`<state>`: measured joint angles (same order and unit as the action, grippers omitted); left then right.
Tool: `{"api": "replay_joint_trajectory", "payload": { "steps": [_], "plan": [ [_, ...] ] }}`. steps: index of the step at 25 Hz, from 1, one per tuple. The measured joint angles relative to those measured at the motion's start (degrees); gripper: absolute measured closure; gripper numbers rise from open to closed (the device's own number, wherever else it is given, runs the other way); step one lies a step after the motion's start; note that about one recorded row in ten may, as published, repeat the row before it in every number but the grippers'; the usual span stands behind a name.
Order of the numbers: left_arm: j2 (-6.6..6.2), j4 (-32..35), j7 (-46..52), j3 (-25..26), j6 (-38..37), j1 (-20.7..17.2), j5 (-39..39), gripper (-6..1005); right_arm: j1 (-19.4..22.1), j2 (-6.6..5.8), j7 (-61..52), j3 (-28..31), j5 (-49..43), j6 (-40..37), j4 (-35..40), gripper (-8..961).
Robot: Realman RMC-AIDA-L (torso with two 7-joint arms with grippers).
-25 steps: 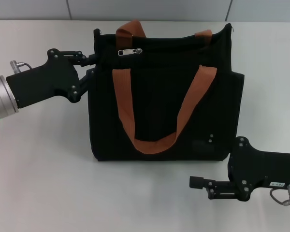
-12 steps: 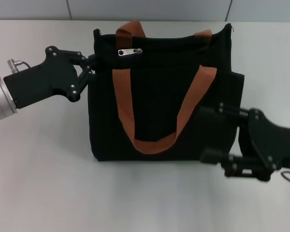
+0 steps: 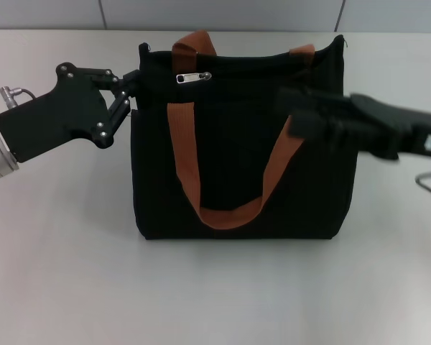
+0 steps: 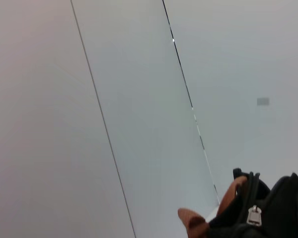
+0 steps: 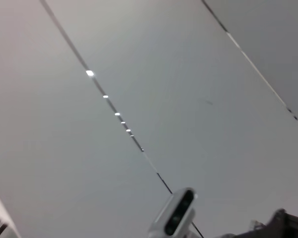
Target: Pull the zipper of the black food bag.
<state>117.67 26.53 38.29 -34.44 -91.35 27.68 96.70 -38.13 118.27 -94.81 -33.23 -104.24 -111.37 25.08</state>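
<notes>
The black food bag (image 3: pixel 237 165) stands upright mid-table with rust-orange strap handles (image 3: pixel 187 165). The zipper (image 3: pixel 192 77), a small silver slider with its tab, sits on the zip line near the bag's top left. My left gripper (image 3: pixel 134 88) is at the bag's top left corner, against its edge. The left wrist view shows the slider (image 4: pixel 253 215) and the bag's corner (image 4: pixel 283 208) close by. My right gripper (image 3: pixel 291 111) is open and blurred, hovering above the bag's upper right part, right of the slider.
The light table (image 3: pixel 57 273) extends around the bag on all sides. A grey wall panel (image 3: pixel 223 14) runs along the table's far edge. The right wrist view shows mostly wall panels and a white camera housing (image 5: pixel 176 213).
My right arm has swung up from the table near the bag's bottom right corner to above its upper right part. My left gripper has shifted slightly up and tilted at the bag's corner.
</notes>
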Motion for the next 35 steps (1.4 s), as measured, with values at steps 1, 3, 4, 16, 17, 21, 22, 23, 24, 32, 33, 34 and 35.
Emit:
{"api": "replay_joint_trajectory", "payload": {
  "steps": [1,3,4,16,17,21,22,23,24,32,33,34,35],
  "plan": [
    [0.09,-0.01,-0.34,-0.01,-0.26,-0.13,-0.48,974,0.0,0.0,0.0,0.0,0.0,0.0,0.0,192],
    [0.35,0.01,-1.33,-0.01,-1.15,-0.39,-1.49,974,-2.96,-0.91,-9.2,-0.17,-0.07,3.32,0.19,196],
    [0.35,0.01,-1.33,-0.01,-1.15,-0.39,-1.49,974,-2.96,-0.91,-9.2,-0.17,-0.07,3.32,0.19,197],
    [0.69,-0.44,-3.66,-0.02,-3.33,-0.44,-3.36,971,-10.65,-1.49,-33.63,-9.29,-1.18,17.49,2.24,217],
    [0.72,-0.44,-3.66,-0.02,-3.45,-0.44,-3.6,970,-10.94,-1.47,-34.46,-9.92,-1.21,18.17,2.26,219],
    [0.73,-0.43,-3.66,-0.02,-3.91,-0.24,-3.72,969,-11.85,-1.45,-37.46,-13.06,-1.24,21.16,2.5,226],
    [0.74,-0.44,-3.66,-0.02,-4.05,-0.21,-3.72,969,-12.08,-1.45,-38.05,-13.88,-1.24,21.72,2.61,227],
    [0.74,-0.44,-3.66,-0.02,-4.05,-0.21,-3.72,969,-12.54,-1.45,-39.01,-15.14,-1.24,22.73,2.67,229],
    [0.73,-0.44,-3.66,-0.02,-4.33,-0.12,-3.72,968,-12.54,-1.45,-39.01,-15.14,-1.24,22.73,2.67,231],
    [0.78,-0.44,-3.72,-0.05,-7.04,0.0,-3.7,966,-13.42,-1.05,-41.67,-17.25,-1.23,25.39,2.77,244],
    [0.79,-0.43,-3.88,-0.04,-7.54,0.0,-3.7,966,-13.56,-1.02,-42.13,-17.81,-1.23,25.63,2.8,245],
    [0.79,-0.43,-3.88,-0.04,-7.54,0.0,-3.7,966,-13.74,-1.0,-42.58,-18.46,-1.23,25.89,2.83,247],
    [0.8,-0.44,-4.04,-0.03,-7.61,0.0,-3.7,966,-13.86,-0.99,-42.8,-18.87,-1.23,26.08,2.85,249]
  ]
}}
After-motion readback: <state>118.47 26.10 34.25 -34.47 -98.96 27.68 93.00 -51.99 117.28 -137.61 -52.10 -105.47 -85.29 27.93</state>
